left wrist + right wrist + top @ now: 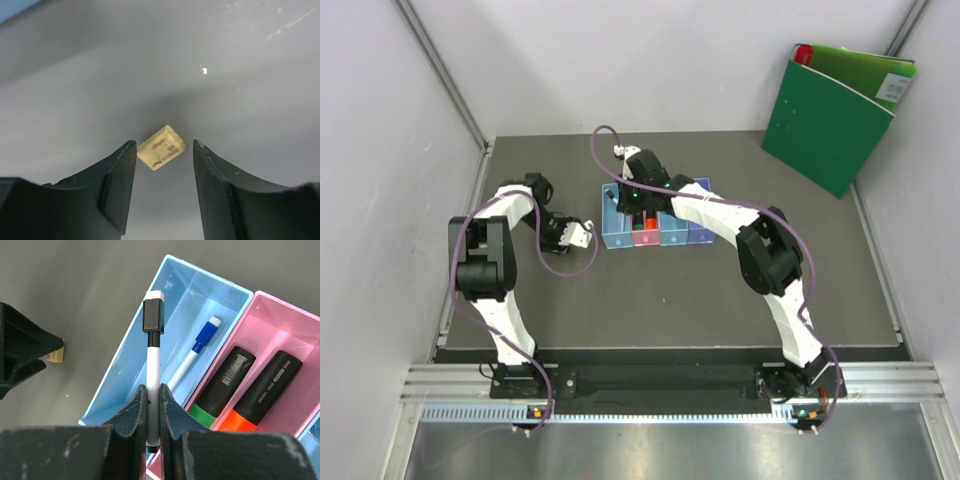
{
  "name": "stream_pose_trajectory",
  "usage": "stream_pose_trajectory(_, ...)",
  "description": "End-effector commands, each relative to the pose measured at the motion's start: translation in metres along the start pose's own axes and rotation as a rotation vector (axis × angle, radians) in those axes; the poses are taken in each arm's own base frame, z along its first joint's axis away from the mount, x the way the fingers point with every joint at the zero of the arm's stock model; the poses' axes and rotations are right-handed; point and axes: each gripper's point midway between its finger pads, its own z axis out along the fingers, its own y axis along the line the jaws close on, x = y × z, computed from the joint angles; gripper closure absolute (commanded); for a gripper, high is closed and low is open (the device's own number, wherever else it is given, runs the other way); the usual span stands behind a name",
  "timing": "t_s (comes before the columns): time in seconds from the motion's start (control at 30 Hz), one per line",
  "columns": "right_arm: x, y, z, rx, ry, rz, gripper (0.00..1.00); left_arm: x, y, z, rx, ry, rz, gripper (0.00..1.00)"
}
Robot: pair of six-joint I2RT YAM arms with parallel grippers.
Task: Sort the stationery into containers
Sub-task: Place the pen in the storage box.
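Grey table (670,300) with bin row (617,238), beige piece (161,147), green binder (835,120)

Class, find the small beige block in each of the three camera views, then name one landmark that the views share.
Left wrist: small beige block at centre, between the open jaws.
Right wrist: block at the left edge, mid-height, partly behind a dark finger.
Top external: too small to make out; the left gripper marks its spot, left of the light blue bin.
Shared landmark: the left gripper.

A dark grey table (670,300) has plain pale walls (370,200) at its left, back and right. A big green binder (830,125) leans on the wall at its far right corner. A silver rail (900,378) lines its near edge.
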Motion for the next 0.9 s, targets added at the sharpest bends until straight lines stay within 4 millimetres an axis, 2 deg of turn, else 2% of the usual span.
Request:
stream_pose_trajectory(0.0,-0.032,0.023,-0.008,-0.037,-0.093,-0.013,1.00,0.000,-0.009,-0.002,0.015,0.015,0.001,0.46)
stream_pose_trajectory(0.27,-0.031,0.023,-0.008,-0.037,-0.090,-0.011,1.00,0.011,0.008,-0.001,-0.029,0.055,0.049,0.49)
stream_pose_trajectory(0.53,-0.028,0.022,-0.008,-0.034,-0.085,-0.014,1.00,0.015,0.013,0.003,-0.050,0.069,0.098,0.50)
stream_pose_trajectory(0.7,-0.028,0.022,-0.008,-0.033,-0.083,-0.015,1.00,0.014,0.010,0.006,-0.052,0.062,0.105,0.51)
stream_pose_trajectory(0.8,-0.027,0.021,-0.008,-0.033,-0.082,-0.013,1.00,0.011,0.009,0.009,-0.062,0.051,0.112,0.54)
stream_pose_trajectory(0.87,-0.028,0.022,-0.010,-0.032,-0.084,-0.014,0.95,0.012,0.006,0.012,-0.056,0.047,0.107,0.61)
